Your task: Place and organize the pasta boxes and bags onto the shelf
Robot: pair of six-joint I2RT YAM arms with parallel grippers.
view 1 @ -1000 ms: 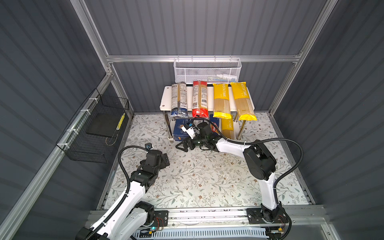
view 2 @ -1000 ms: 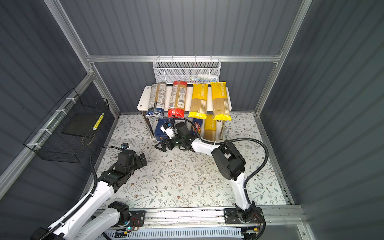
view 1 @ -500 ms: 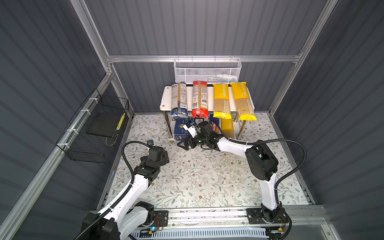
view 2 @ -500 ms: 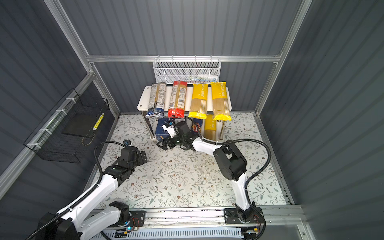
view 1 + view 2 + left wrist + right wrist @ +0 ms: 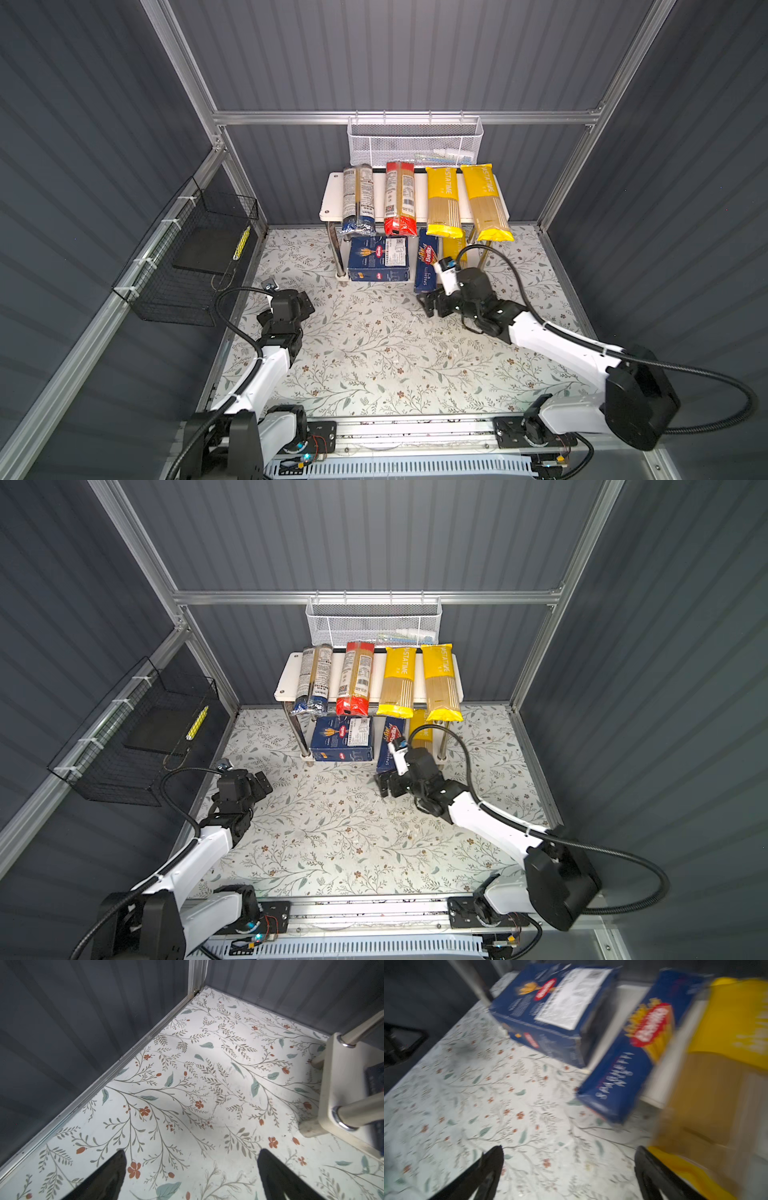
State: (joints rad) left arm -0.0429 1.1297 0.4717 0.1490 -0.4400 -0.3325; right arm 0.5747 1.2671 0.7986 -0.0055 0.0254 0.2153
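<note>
1. My right claw (image 5: 569, 1153): spread, empty, just before the SPAGHETTI box (image 5: 428, 268) jutting from the shelf's (image 5: 329, 199) lower tier.
2. My left claw (image 5: 191, 1153): spread, empty, above the surface (image 5: 374, 353).
3. Four bags (image 5: 442, 199) lie on the top tier.

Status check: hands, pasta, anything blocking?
Left hand open, empty, over the mat. Right hand open, empty, just off the SPAGHETTI box. Box on lower tier of shelf, skewed, jutting past the front edge. Nothing between hand and box.

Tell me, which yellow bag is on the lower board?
The yellow bag beside the slim box; the other two lie on the top board.
</note>
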